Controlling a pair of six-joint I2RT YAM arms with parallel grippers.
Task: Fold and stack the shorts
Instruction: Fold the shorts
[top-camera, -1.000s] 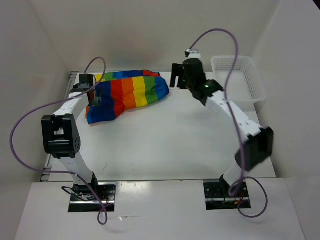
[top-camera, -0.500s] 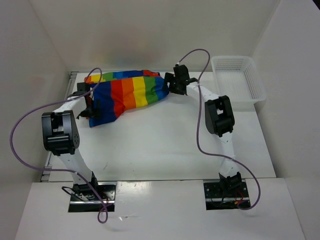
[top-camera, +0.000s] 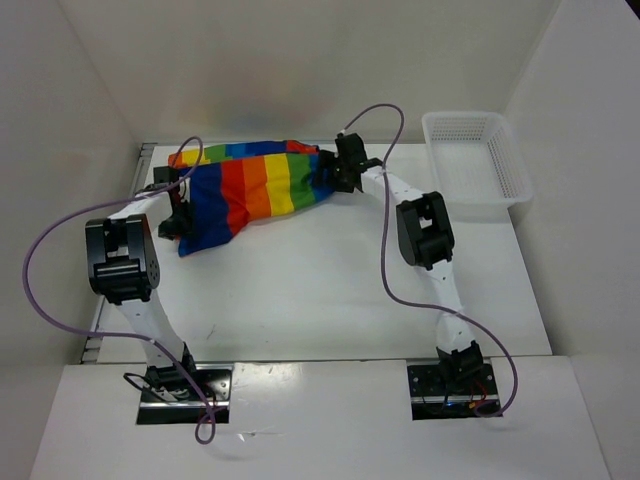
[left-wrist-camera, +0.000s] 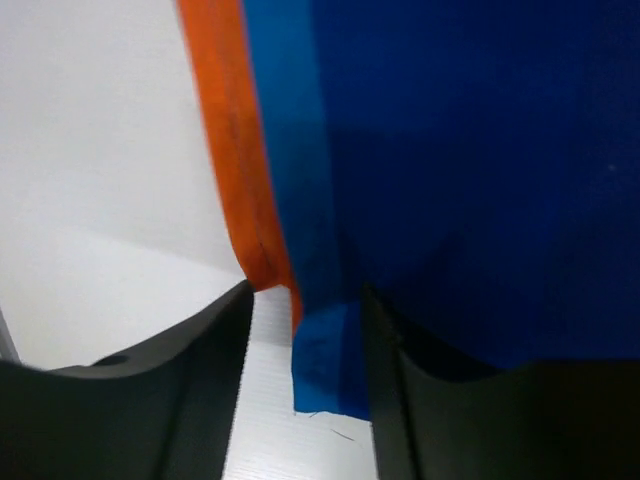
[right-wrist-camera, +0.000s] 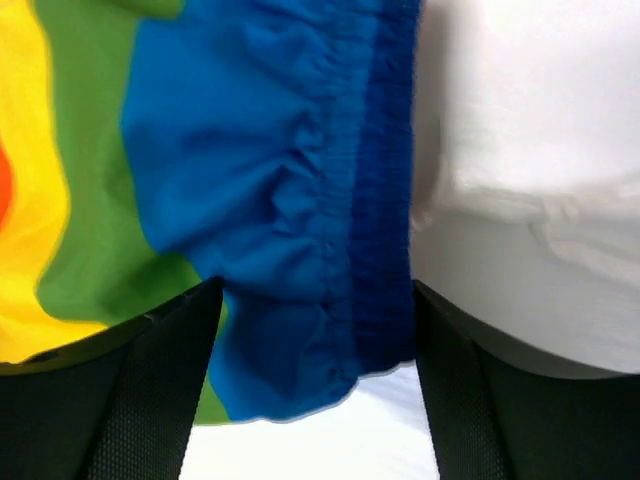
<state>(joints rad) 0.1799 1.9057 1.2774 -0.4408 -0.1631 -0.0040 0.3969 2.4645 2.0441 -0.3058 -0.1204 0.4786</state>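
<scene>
The rainbow-striped shorts (top-camera: 255, 185) lie rumpled at the back of the table, blue end at the left and waistband at the right. My left gripper (top-camera: 182, 218) is at their left blue corner. In the left wrist view its jaws stand apart (left-wrist-camera: 305, 340) with the blue hem corner (left-wrist-camera: 325, 360) between them, against the right finger. My right gripper (top-camera: 333, 172) is at the right end. In the right wrist view its jaws are wide apart (right-wrist-camera: 318, 340) around the gathered blue waistband (right-wrist-camera: 340, 250). The drawstring is hidden.
A white mesh basket (top-camera: 512, 170) stands at the back right. White walls close in the back and both sides. Purple cables loop over both arms.
The right arm has swung left and stretched out, bringing its gripper onto the shorts' right edge. The left gripper has shifted slightly along the left corner.
</scene>
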